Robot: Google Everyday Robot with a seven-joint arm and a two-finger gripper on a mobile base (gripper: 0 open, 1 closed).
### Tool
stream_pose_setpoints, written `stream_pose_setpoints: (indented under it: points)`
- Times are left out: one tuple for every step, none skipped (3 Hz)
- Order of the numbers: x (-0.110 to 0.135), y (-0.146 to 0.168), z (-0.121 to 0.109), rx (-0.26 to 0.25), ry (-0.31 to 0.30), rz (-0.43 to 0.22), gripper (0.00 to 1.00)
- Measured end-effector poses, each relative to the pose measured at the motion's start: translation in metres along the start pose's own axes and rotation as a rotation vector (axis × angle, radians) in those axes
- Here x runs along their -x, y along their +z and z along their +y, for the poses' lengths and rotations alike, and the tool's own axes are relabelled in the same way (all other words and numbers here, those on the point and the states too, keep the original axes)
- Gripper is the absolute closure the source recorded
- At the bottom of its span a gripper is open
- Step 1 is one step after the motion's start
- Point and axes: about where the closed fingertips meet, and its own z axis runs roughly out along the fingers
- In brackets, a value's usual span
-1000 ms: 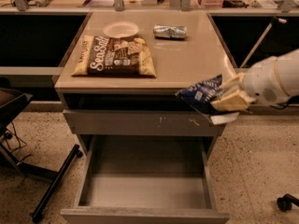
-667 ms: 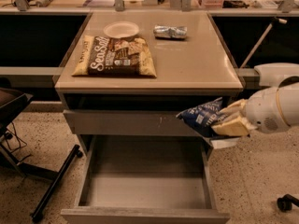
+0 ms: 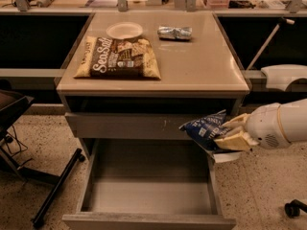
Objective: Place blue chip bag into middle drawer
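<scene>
The gripper (image 3: 230, 132) is clamped on the blue chip bag (image 3: 205, 128), holding it in the air at the cabinet's right front corner. Just below it the middle drawer (image 3: 144, 193) stands pulled out (under the scratched drawer front (image 3: 129, 125)). On the tabletop (image 3: 206, 66) lie a Sea Salt bag (image 3: 119, 57), a white plate (image 3: 124, 30) and a silver packet (image 3: 174, 32).

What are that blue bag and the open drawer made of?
The middle drawer looks like matte grey metal: thin flat walls. The blue chip bag, pinched in the gripper above its right wall, looks like glossy foil: sharp crinkles, slight sheen.
</scene>
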Motion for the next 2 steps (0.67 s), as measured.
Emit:
stream_pose_setpoints:
  points:
    - [-0.023, 0.032, 0.008, 0.005, 0.011, -0.035, 1.00]
    - [-0.053, 0.095, -0.013, -0.040, 0.028, -0.081, 1.00]
